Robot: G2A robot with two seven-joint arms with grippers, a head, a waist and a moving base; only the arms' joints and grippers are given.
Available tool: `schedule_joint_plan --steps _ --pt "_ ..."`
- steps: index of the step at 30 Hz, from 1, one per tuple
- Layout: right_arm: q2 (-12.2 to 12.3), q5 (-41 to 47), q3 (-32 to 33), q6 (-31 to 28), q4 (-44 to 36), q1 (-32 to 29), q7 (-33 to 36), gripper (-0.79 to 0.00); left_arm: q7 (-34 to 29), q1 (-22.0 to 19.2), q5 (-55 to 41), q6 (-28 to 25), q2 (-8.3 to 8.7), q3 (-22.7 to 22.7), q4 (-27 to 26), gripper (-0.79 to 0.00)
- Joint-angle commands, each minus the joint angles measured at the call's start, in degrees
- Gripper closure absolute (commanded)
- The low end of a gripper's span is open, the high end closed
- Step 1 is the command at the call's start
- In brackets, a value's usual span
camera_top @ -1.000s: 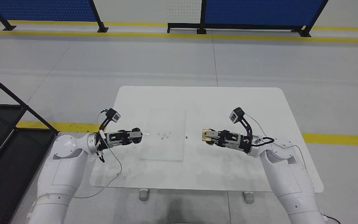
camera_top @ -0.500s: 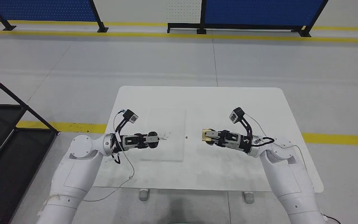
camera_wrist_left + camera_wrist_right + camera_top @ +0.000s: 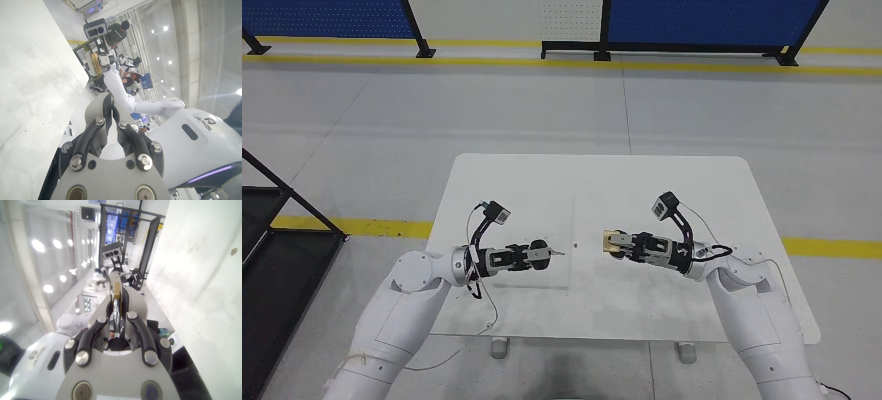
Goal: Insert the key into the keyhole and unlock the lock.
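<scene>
A brass lock [image 3: 613, 241] is held above the white table [image 3: 692, 190], right of centre, with my right gripper [image 3: 622, 243] shut on it. In the right wrist view the lock [image 3: 116, 292] sticks out edge-on between the fingers. My left gripper [image 3: 546, 252] hovers over the table's middle, shut on a small silver key [image 3: 558, 252] whose tip points at the lock. A short gap separates the key tip from the lock. In the left wrist view the shut fingers [image 3: 105, 108] pinch a thin blade, and the lock [image 3: 95, 63] shows farther off.
A thin pale mat [image 3: 534, 215] with a few dark specks lies on the table's middle, under my left gripper. A black rack [image 3: 262, 260] stands off the table's left side. The table's near edge runs just below both forearms.
My left arm has swung right from the table's left part to the middle, carrying the key closer to the lock. The right arm and lock have stayed still.
</scene>
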Motion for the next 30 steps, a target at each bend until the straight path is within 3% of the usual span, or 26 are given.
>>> schedule_joint_plan --steps 1,8,18,30 --pt "0.0 0.0 0.0 0.0 0.0 0.0 0.0 0.0 2.8 -0.3 0.6 -0.1 -0.26 1.2 0.0 0.0" --pt "0.0 0.0 0.0 0.0 0.0 0.0 0.0 0.0 8.7 -1.8 1.6 0.8 -1.2 5.7 0.8 0.0" --pt "0.0 0.0 0.0 0.0 0.0 0.0 0.0 0.0 10.7 -4.2 1.4 3.2 -1.94 9.5 2.2 0.0" --pt "0.0 0.0 0.0 0.0 0.0 0.0 0.0 0.0 10.6 -4.2 1.3 3.2 -1.96 9.6 2.2 0.0"
